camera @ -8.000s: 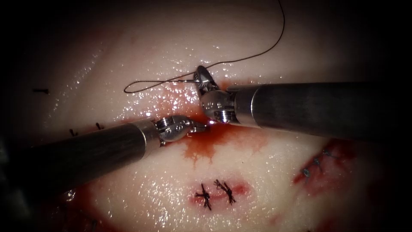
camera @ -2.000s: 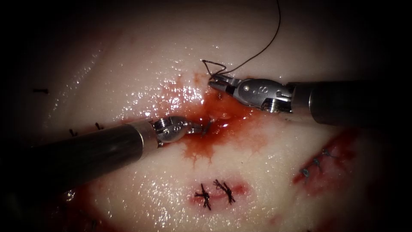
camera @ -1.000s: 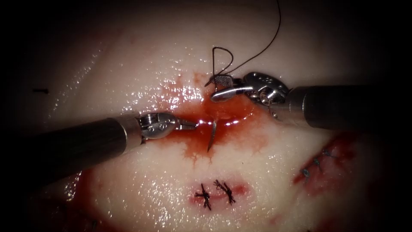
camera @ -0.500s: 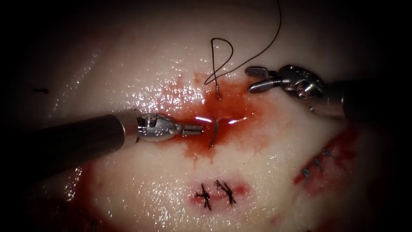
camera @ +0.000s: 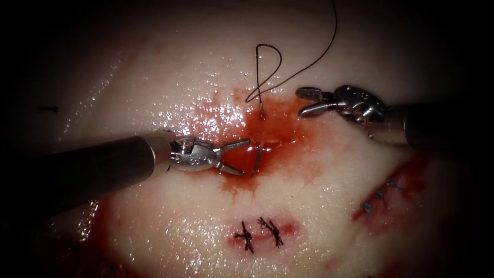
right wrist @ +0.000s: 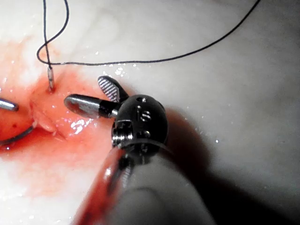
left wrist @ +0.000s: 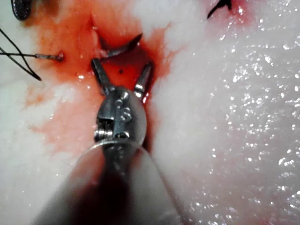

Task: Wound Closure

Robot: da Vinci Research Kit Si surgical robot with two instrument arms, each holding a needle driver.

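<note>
The left gripper [camera: 237,155] gapes empty beside the needle [camera: 257,159] lodged across the cut; the right gripper [camera: 307,101], parted, holds nothing.

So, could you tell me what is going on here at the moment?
Two tools are stitching a cut in the tissue. The needle sits in the tissue across the cut, its point sticking out below and its thread end above. Neither tool holds anything: the left tool is open beside the needle's point, and the right tool is open, clear of the thread.
</note>
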